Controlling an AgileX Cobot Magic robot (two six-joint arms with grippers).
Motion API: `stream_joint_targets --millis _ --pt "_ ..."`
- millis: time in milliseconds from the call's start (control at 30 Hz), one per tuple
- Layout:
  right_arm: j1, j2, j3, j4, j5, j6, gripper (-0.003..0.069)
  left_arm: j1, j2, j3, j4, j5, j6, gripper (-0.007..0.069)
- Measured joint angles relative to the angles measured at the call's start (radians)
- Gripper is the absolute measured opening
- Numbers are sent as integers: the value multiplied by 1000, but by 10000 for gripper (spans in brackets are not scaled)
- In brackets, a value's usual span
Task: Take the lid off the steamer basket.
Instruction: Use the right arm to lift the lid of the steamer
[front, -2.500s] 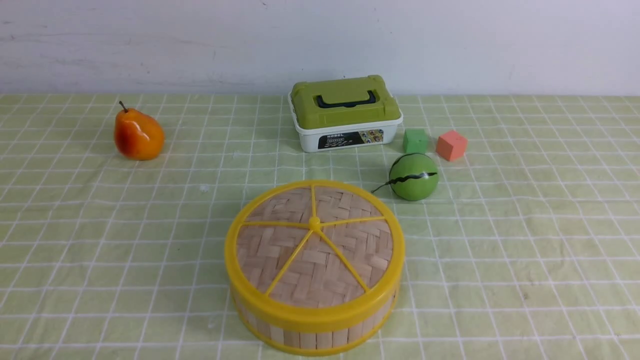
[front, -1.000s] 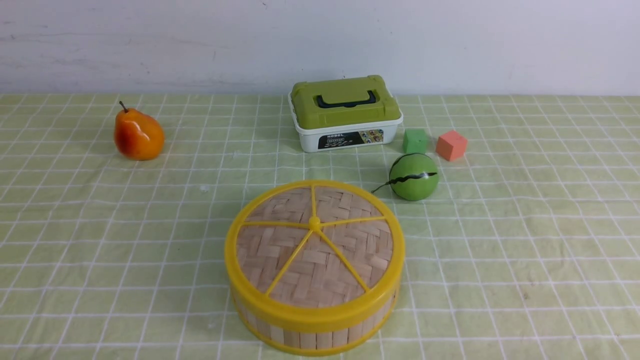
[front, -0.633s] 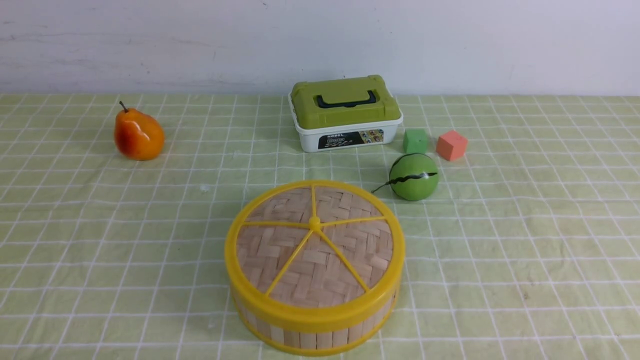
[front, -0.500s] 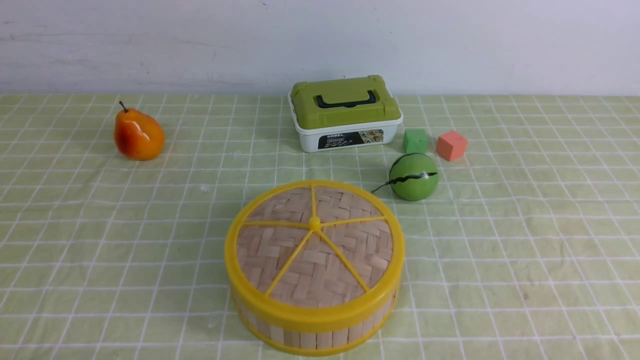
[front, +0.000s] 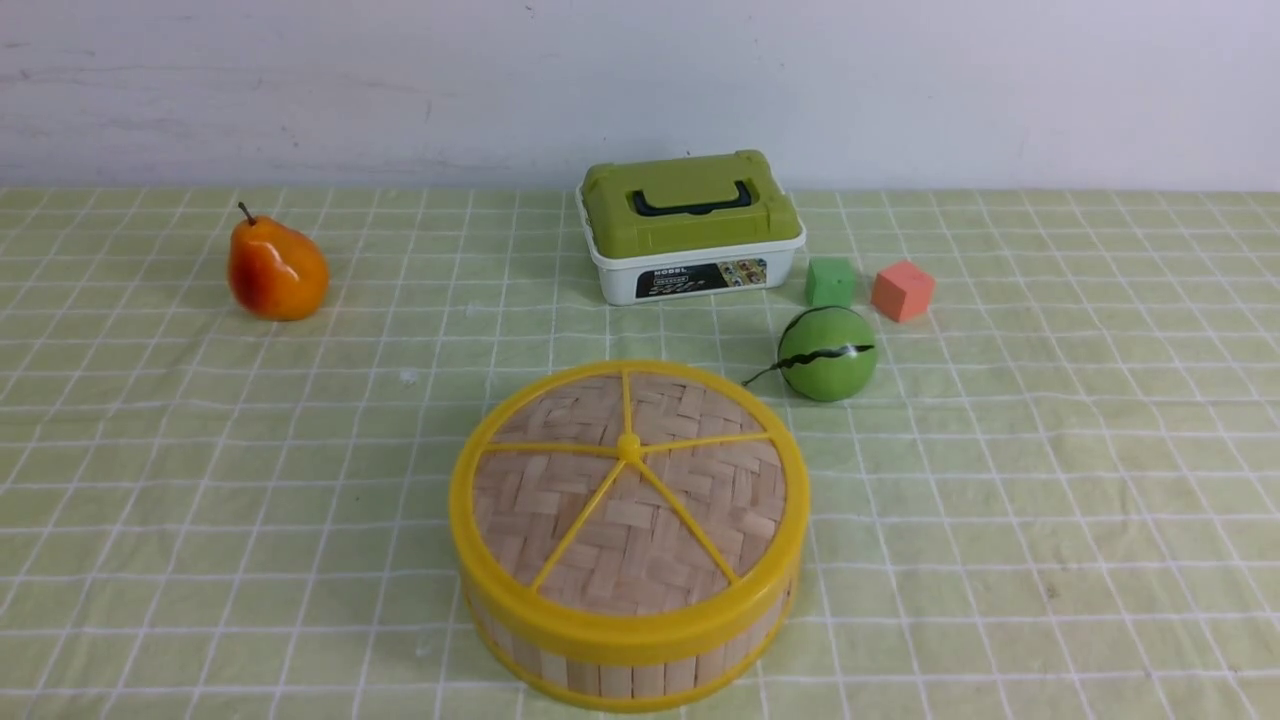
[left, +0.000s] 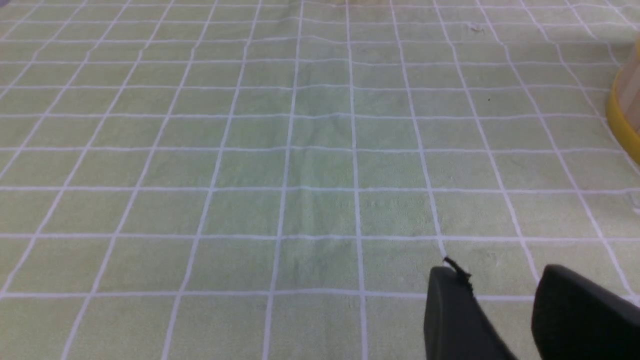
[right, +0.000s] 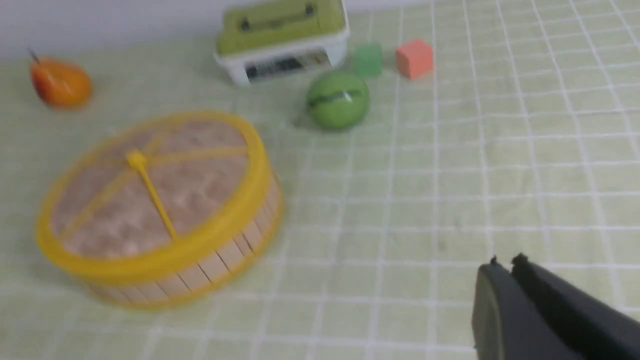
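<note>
Right wrist view alone shows the right tool (right: 506, 262), pinched closed.

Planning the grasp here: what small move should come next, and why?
Probably open the right claw and bring it over the centre knob of the lid, which sits untouched on the steamer basket; that claw looks shut and well clear of it.

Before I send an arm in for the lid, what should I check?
1. Lid sits flat on the steamer basket: ok.
2. Centre knob uncovered, nothing on top: ok.
3. Green ball apart from the basket: ok.
4. Left tool empty, jaws apart: ok.
5. Right tool open for a grasp: not ok, jaws together.
6. Tool height over the lid: cannot tell.
</note>
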Motion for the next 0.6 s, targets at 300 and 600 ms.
stream_joint_targets --millis 300,600 --pt "133 485 -446 -127 355 -151 -13 0 0 0 0 0 0 239" --pt "445 834 -681 -235 369 -77 -6 0 0 0 0 0 0 239"
